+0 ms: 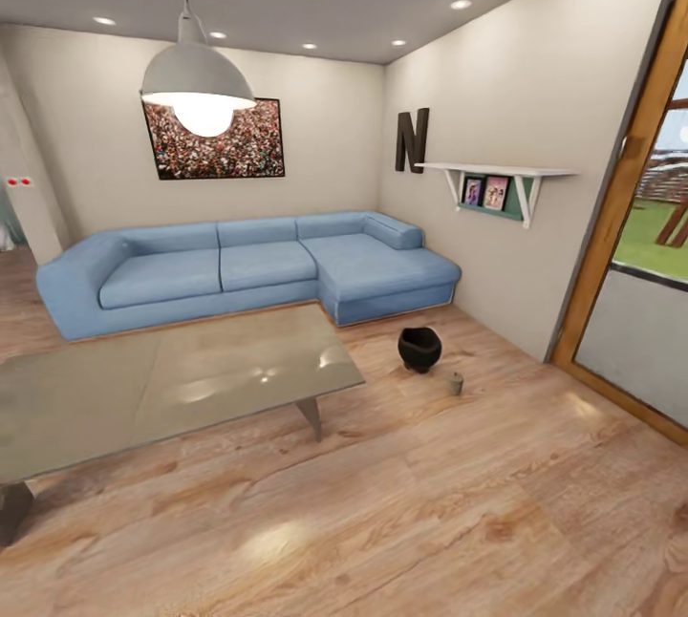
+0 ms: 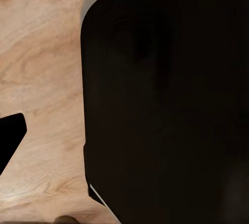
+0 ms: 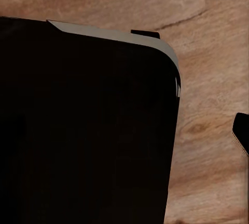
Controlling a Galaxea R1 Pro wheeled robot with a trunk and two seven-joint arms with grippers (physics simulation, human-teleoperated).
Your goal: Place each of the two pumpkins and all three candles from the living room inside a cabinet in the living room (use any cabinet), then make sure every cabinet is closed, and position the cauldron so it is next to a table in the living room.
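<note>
The black cauldron (image 1: 419,349) stands on the wooden floor in front of the sofa's right end, a short way right of the table's far right corner. One small grey candle (image 1: 456,384) stands upright on the floor just right of the cauldron and nearer to me. The low glass-topped table (image 1: 143,388) fills the left middle of the head view, and its top is bare. The pumpkins, the other two candles and the cabinet are out of view.
A blue corner sofa (image 1: 239,264) runs along the back wall. A glass door with a wooden frame (image 1: 621,216) is at the right, right of a wall shelf (image 1: 497,173). Both wrist views look down at a large black rounded body (image 2: 166,104) (image 3: 88,130) over the floor.
</note>
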